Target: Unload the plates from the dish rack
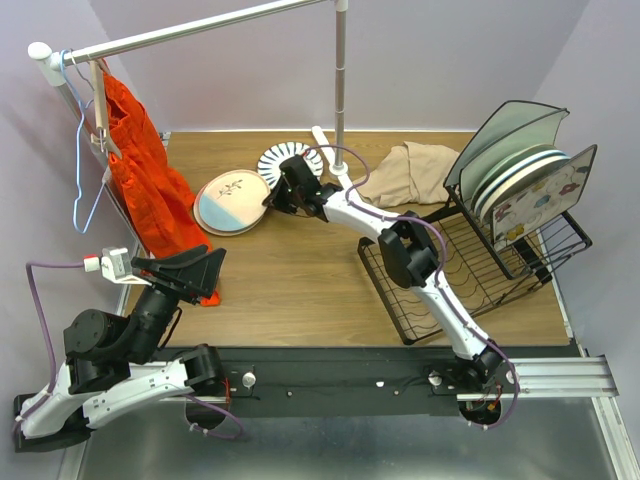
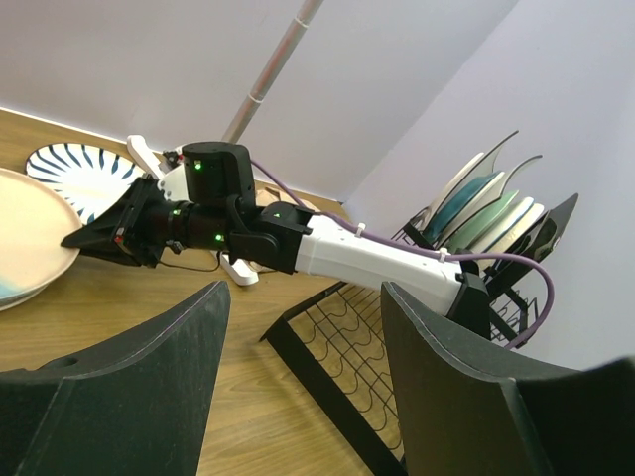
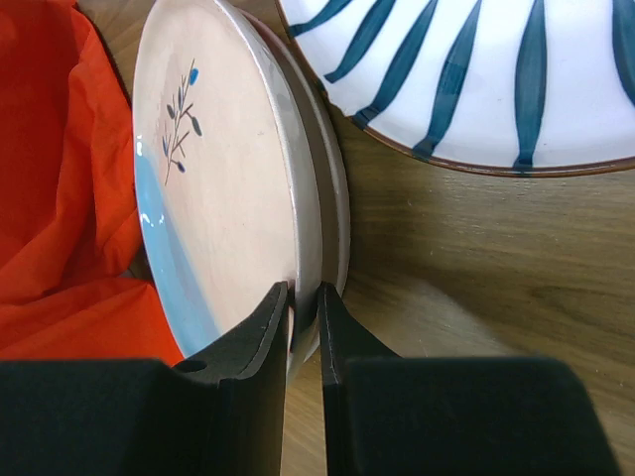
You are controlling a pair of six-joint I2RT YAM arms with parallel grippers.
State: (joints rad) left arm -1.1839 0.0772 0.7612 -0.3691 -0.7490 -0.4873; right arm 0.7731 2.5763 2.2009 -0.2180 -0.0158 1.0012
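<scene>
Right gripper (image 3: 303, 293): pressed together on the rim of the pink-and-blue plate (image 3: 228, 178), one finger on each face.
Plate position: far left of the desk (image 1: 290, 270), lying on a second plate (image 3: 332, 188), just beside the striped plate (image 1: 283, 160).
Step in hand: probably seating this plate on the stack.
Doing it well: let the rim rest fully on the plate beneath before spreading the fingers, then draw back low and straight to the right.
Edges: the orange cloth (image 1: 140, 170) touches the stack's left side, and the striped plate's rim is close on the far side.
Open room: bare wood between the stack and the dish rack (image 1: 450, 290).
Left gripper (image 2: 305, 293): spread wide, holding nothing, near left.
Remaining plates (image 1: 520, 180): upright in the rack's slots, far right.
</scene>
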